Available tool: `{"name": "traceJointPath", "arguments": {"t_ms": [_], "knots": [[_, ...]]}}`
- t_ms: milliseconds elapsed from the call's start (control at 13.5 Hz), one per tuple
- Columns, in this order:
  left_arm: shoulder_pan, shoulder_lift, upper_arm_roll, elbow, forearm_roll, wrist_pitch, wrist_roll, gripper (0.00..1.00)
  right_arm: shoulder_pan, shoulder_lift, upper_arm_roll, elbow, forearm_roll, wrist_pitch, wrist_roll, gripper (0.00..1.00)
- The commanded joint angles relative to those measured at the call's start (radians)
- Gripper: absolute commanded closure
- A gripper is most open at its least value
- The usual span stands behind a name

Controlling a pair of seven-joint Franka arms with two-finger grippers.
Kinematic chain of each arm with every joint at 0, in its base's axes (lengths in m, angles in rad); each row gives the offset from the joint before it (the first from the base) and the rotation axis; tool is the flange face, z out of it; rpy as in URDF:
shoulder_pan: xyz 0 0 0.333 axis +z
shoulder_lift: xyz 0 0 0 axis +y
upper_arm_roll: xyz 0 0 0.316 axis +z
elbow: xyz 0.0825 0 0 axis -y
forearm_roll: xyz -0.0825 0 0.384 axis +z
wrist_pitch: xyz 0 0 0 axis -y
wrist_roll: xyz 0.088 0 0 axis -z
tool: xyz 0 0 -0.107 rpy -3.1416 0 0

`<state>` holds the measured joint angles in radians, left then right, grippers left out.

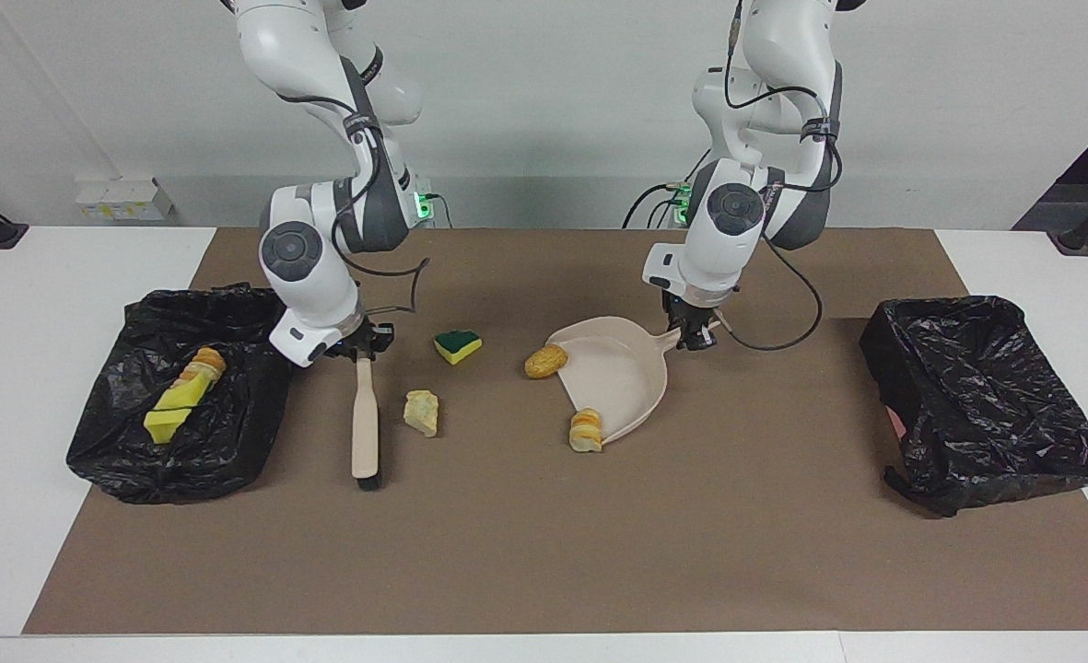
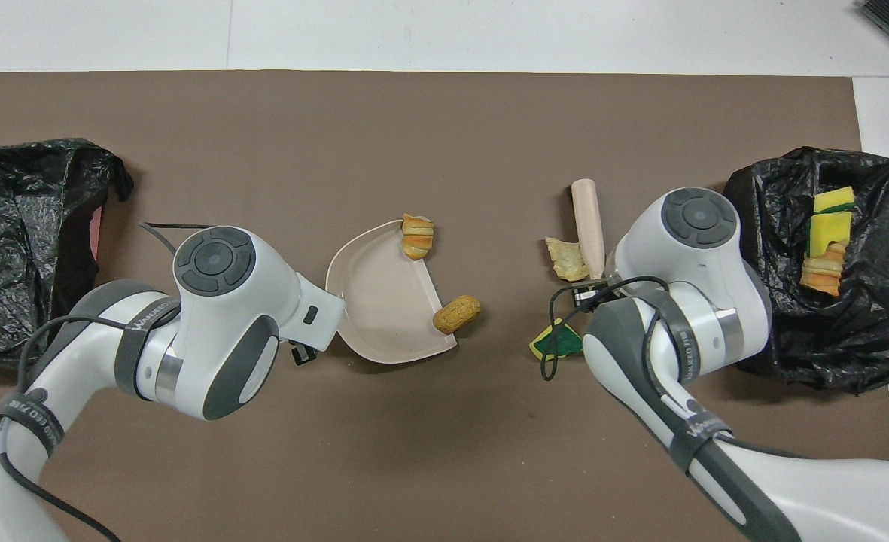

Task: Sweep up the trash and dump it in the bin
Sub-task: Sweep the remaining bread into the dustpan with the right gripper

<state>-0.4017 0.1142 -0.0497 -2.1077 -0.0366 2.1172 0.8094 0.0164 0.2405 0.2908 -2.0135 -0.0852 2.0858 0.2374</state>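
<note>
My right gripper [image 1: 362,353] is shut on the handle of the beige brush [image 1: 365,424], whose black bristles rest on the brown mat. A pale yellow scrap of trash [image 1: 422,411] lies just beside the brush, toward the left arm's end. A yellow-and-green sponge wedge [image 1: 457,345] sits nearer the robots. My left gripper [image 1: 694,336] is shut on the handle of the beige dustpan [image 1: 622,373]. A brown chunk [image 1: 545,361] and a layered bread piece [image 1: 586,431] lie at the pan's mouth. The black-lined bin [image 1: 230,442] at the right arm's end holds yellow sponge and bread scraps [image 1: 180,396].
A second black-lined bin [image 1: 1013,442] stands at the left arm's end of the table. The brown mat [image 1: 544,552] covers the middle of the white table. In the overhead view the right arm covers part of the sponge wedge [image 2: 557,340].
</note>
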Motion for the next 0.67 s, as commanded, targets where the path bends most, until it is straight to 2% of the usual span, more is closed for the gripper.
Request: {"name": "traceJointPath", "arguments": {"t_ms": [0,223,594], "knots": [[-0.014,-0.036,0.010,-0.040,0.004,-0.002,0.008,1.00,0.071,0.066,0.007,0.068,0.004,0.011,0.013,1.00],[-0.016,-0.038,0.008,-0.044,0.004,-0.002,0.008,1.00,0.173,0.106,0.007,0.133,0.088,0.013,0.017,1.00],[-0.013,-0.038,0.010,-0.045,0.003,0.001,0.007,1.00,0.272,0.115,0.022,0.145,0.209,0.016,0.008,1.00]]}}
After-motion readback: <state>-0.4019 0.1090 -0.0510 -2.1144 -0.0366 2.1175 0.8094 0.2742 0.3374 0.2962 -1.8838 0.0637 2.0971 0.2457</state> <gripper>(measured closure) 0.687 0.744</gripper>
